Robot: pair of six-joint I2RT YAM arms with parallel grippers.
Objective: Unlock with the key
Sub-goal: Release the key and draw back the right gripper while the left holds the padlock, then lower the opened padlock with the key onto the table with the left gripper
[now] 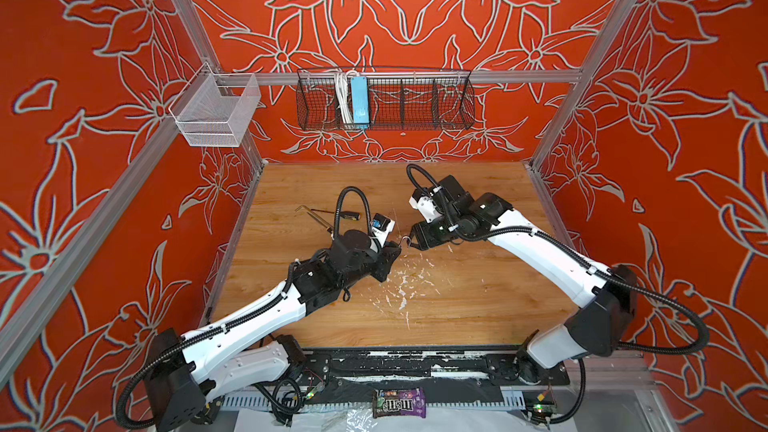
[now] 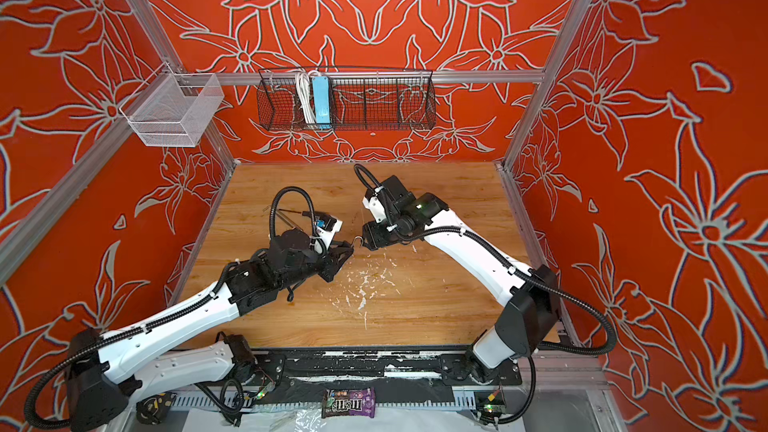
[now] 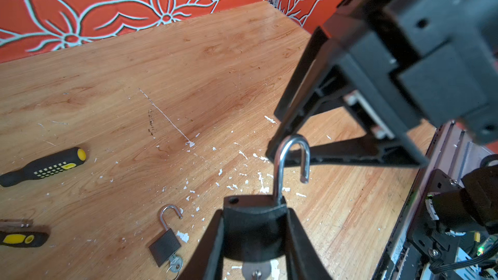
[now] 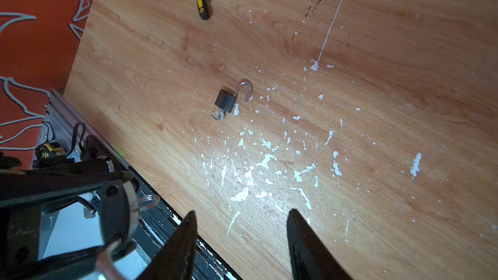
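Note:
My left gripper [image 3: 254, 227] is shut on a black padlock [image 3: 253, 235] and holds it above the table. Its silver shackle [image 3: 292, 157] stands open, and the key [image 3: 256, 272] sits in the lock's underside. In both top views the left gripper [image 1: 395, 249] [image 2: 347, 249] is at mid-table with the shackle [image 1: 405, 240] pointing at my right gripper [image 1: 415, 238] [image 2: 365, 238]. The right gripper [image 4: 241, 212] is open and empty, close beside the shackle. Another black padlock [image 4: 225, 101] [image 3: 165, 246] lies on the wood, shackle open, with a key [image 4: 218, 114] in it.
Two black-and-yellow screwdrivers [image 3: 45, 167] [image 4: 200, 1] and a hex key [image 1: 309, 211] lie at the table's back left. White flecks [image 4: 266, 160] dot the wood. A black wire basket [image 1: 384, 99] and a white mesh basket [image 1: 216, 112] hang on the back rail. A candy bag [image 1: 399, 403] lies in front.

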